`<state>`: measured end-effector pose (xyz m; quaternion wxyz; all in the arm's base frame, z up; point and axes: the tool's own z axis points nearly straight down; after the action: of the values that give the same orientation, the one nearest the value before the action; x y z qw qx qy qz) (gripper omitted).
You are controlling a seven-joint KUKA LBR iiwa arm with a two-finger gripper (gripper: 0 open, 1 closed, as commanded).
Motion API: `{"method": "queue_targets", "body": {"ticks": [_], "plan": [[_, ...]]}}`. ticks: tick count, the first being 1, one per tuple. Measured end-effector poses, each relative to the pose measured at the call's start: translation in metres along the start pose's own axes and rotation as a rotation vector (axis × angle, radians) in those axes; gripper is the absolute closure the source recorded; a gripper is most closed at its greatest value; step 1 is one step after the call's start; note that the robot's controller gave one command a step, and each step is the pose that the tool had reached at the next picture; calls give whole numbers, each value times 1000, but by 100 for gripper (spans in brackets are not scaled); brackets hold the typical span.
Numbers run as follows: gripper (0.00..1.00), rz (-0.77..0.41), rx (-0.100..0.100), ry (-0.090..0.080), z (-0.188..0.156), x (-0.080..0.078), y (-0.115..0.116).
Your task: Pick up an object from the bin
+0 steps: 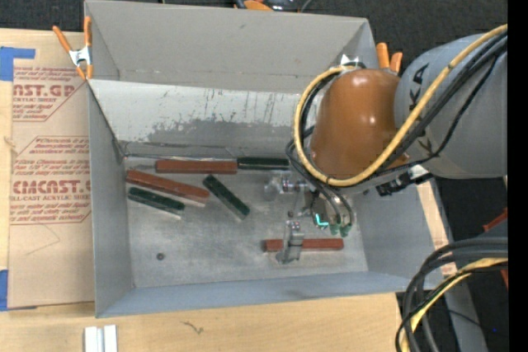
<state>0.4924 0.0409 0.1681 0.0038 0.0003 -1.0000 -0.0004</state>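
Down in the grey metal bin [223,53] lie six flat sticks: three red-brown and three dark green. The red-brown stick [322,244] nearest the bin's front wall serves as the marker for the rest. The gripper [289,250] stands right at this stick, low over its left end, with metal parts crossing the stick there. Whether the pincer is spread, pressed together or pinching the stick cannot be told from this angle. Directly above the marker stick bulges the arm's orange cover [355,124], ringed by yellow and black cables [307,107].

Up and to the left of the marker stick, a short dark green stick [226,198] lies on a slant, apart from it. Further left lie a long red-brown stick [168,185] and, just beside it on its near side, a second dark green stick [155,200]. Well above the marker stick, along the foot of the back wall, the third red-brown stick [196,166] and the third dark green stick [264,163] lie end to end. A small dark speck [161,256] marks the floor far to the left of the marker stick.
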Motion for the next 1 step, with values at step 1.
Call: {"method": "queue_targets", "body": {"ticks": [1], "plan": [[0, -136, 3, -5, 33, -14, -85]]}}
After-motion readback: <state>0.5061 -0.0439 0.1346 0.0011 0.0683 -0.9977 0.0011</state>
